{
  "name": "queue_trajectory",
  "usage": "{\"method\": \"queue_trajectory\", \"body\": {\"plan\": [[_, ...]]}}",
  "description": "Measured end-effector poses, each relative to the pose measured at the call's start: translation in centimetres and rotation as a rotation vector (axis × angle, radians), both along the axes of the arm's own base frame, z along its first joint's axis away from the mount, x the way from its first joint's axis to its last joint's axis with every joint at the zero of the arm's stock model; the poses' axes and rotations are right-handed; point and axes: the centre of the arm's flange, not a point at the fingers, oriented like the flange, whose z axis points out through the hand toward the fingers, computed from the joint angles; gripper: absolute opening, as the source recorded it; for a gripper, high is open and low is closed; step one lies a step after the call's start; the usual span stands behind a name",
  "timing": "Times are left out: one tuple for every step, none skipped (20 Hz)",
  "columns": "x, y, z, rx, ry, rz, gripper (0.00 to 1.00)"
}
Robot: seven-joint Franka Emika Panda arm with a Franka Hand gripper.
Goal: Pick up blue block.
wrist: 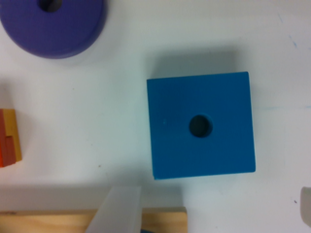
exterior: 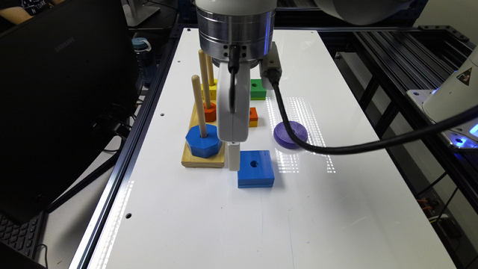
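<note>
Looking down at the white surface (exterior: 336, 209), I see a wooden peg base (exterior: 203, 158) on the exterior view's left, carrying three upright dowels. A blue octagonal piece (exterior: 203, 141) sits on the nearest dowel (exterior: 198, 106), with an orange piece (exterior: 210, 112) and a yellow piece (exterior: 213, 89) on the ones behind. Further back lie a green block (exterior: 257, 89) and a small orange-and-yellow block (exterior: 253, 117). A purple disc (exterior: 290, 134) rests flat on the exterior view's right, with the black cable (exterior: 336, 148) looping across in front of it.

The blue block (wrist: 200, 125) lies flat on the surface, its round centre hole facing up, just beside the peg base and apart from the purple disc. The hand (exterior: 234, 157) hangs over the surface between the base and the block, one white finger pointing down well above the block's edge on the exterior view's left. In the wrist view one finger (wrist: 119, 208) shows over the wooden base and a sliver of the other at the frame's far edge, so the hand is spread wide and holds nothing. The block lies below the span between them, untouched.
</note>
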Motion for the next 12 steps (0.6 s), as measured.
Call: {"method": "queue_trajectory", "body": {"plan": [[-0.04,0.00,0.00,0.000,0.000,0.000,1.00],[-0.08,0.00,0.00,-0.001,0.001,0.000,1.00],[-0.14,0.01,-0.03,-0.001,0.002,0.001,1.00],[-0.21,0.04,-0.08,-0.001,0.003,0.001,1.00],[-0.28,0.07,-0.13,-0.001,0.005,0.002,1.00],[-0.35,0.11,-0.17,-0.002,0.006,0.002,1.00],[-0.42,0.13,-0.20,-0.002,0.007,0.003,1.00],[-0.47,0.12,-0.21,-0.002,0.008,0.003,1.00],[-0.56,0.11,-0.20,-0.003,0.008,0.003,1.00],[-0.64,0.10,-0.15,-0.004,0.008,0.003,1.00],[-0.73,0.09,-0.07,-0.004,0.007,0.003,1.00],[-0.82,0.08,-0.01,-0.005,0.007,0.004,1.00]]}}
